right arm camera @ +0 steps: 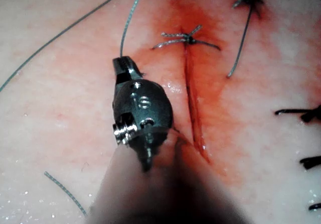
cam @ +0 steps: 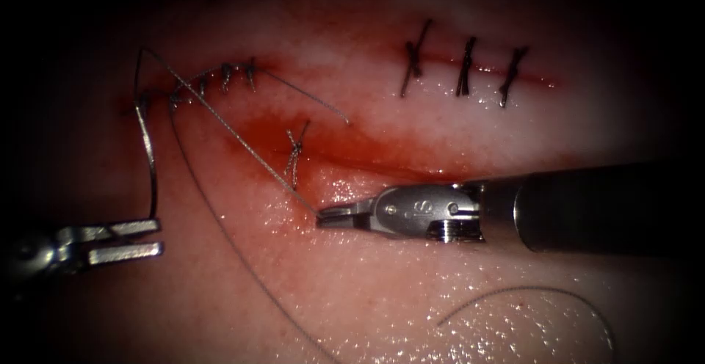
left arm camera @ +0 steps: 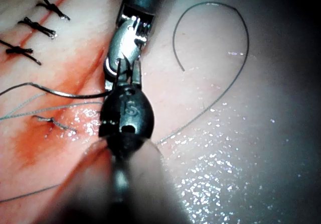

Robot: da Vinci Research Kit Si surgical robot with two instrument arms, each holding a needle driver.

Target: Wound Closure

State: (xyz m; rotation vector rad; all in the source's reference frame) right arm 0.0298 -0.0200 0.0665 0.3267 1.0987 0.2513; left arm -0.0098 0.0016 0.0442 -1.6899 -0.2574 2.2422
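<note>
The right tool's jaws [cam: 332,218] are pressed shut on the thread [cam: 228,125], just below the left end of the open cut [cam: 382,164]. From there the thread runs taut, up and to the left, past the row of running stitches [cam: 228,75] to the upper end of the needle. I judge the grip is there to keep that line tight. In the right wrist view the same jaws [right arm camera: 125,66] pinch the strand just beside the cut.

The left tool's jaws [cam: 126,238] stand slightly parted, well to the left of the cut. The needle [cam: 150,162] meets the upper jaw with its lower end, and as far as I can see it is not clamped between the two. It curves upward past the left end of the stitched line, to where the taut thread joins it.

Between the tools lies a knotted stitch [cam: 294,147] with short cut ends, in a pool of red fluid [cam: 257,133]. The taut thread crosses just beside it and could snag there. Three separate stitches [cam: 466,67] sit farther right. A slack loop of thread [cam: 543,292] lies on the tissue below the right tool's shaft, and another strand trails between the tools.
</note>
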